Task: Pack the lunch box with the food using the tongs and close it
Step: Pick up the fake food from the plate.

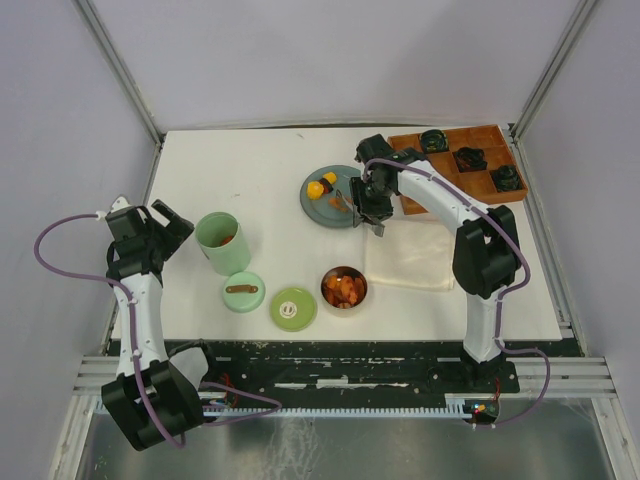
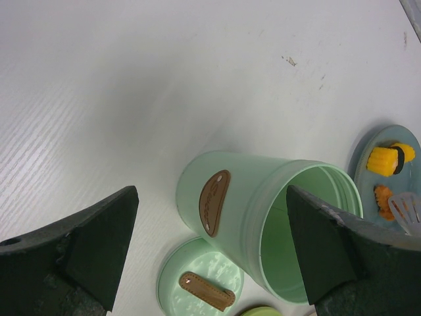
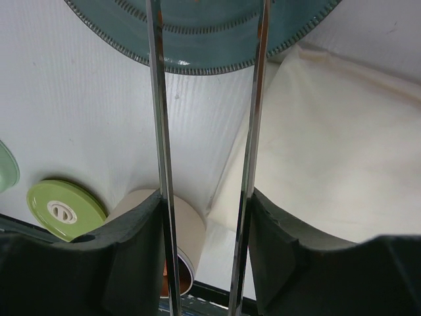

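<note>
My right gripper (image 1: 372, 207) is shut on the silver tongs (image 3: 158, 99). Its fingers (image 3: 131, 250) press on the outside of both arms, which stand spread apart. The tongs reach over the grey-blue plate (image 1: 325, 205), their tip (image 2: 408, 209) beside an orange piece (image 2: 383, 197). A yellow piece with a black band (image 2: 388, 159) lies on the plate too. The mint-green canister (image 1: 217, 240) stands uncovered, its brown-handled flat lid (image 1: 243, 292) on the table beside it. My left gripper (image 1: 165, 225) is open just left of the canister (image 2: 243, 210) and holds nothing. The steel bowl (image 1: 344, 287) holds orange food, and its lime-green lid (image 1: 293, 308) lies next to it.
A folded cream cloth (image 1: 410, 255) lies under my right arm. The compartmented wooden tray (image 1: 465, 165) with dark objects sits at the back right. White walls and metal frame posts close in the table on three sides.
</note>
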Controlling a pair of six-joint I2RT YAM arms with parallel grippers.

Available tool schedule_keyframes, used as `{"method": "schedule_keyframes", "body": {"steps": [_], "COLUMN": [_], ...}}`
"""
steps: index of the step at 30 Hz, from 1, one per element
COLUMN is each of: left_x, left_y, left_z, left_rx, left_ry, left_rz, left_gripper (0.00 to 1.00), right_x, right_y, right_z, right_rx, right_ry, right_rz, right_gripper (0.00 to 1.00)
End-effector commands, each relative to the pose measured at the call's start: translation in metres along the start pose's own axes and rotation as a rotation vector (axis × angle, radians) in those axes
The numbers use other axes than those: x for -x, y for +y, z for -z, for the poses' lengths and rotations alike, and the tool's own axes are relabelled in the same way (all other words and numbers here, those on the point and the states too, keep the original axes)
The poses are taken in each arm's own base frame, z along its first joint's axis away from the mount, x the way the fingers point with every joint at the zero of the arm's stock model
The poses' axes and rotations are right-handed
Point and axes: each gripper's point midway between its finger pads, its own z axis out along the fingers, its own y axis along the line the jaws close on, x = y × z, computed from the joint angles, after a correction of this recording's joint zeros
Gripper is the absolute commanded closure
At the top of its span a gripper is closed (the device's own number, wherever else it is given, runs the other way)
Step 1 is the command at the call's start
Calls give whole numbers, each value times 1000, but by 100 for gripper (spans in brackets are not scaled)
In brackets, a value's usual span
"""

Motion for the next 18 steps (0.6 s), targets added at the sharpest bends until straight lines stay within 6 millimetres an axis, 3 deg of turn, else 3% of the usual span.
{"method": "schedule_keyframes", "body": {"steps": [1, 8, 18], "left_x": [8, 8, 8], "left_y": [-8, -8, -8], "left_z": [0, 0, 0], "left_rx": [-36, -36, -38], "left_ry": [-24, -24, -25], "left_rz": [15, 16, 15], "left_gripper": [0, 0, 0], "right_x": [16, 16, 24], "right_y": [9, 14, 18], "right_z": [1, 4, 28], "right_rx": [51, 89, 124], "right_ry": [-64, -62, -133], "right_rz": [-46, -55, -64], "right_gripper": [46, 53, 65]}}
